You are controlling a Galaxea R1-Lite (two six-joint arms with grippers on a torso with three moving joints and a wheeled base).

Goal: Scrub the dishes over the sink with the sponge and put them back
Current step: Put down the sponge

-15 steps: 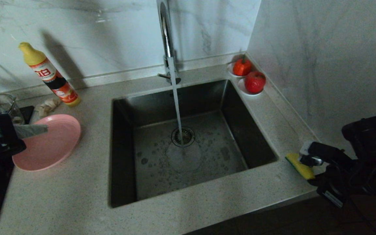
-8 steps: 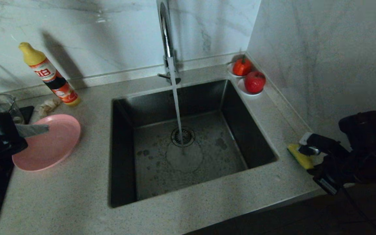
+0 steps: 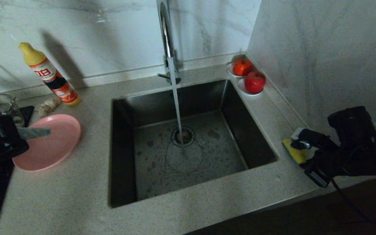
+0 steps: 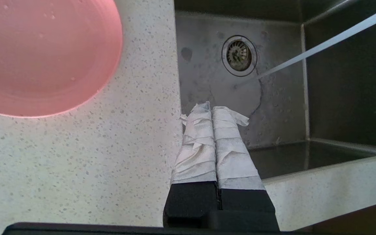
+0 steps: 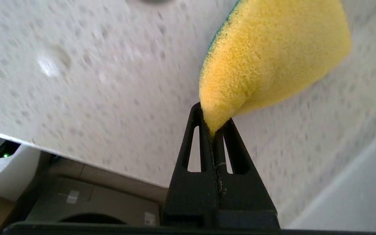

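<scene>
- Holding the sponge is where you stand: your right end effector is clamped tight on one corner of it, over the tabletop just right of the sink.
- No dish is in hand yet. Your left end effector is fully closed on nothing, poised above the pink plate, which lies flat on the tabletop left of the sink.
- As I judge it, you need that left end effector opened and brought to the plate's rim, then the plate carried over the basin, where water runs from the tap.
- Pinched at its corner, the sponge points its long axis away from your fingers, roughly toward the sink; yellow foam faces the wrist camera, green face turned away.
</scene>
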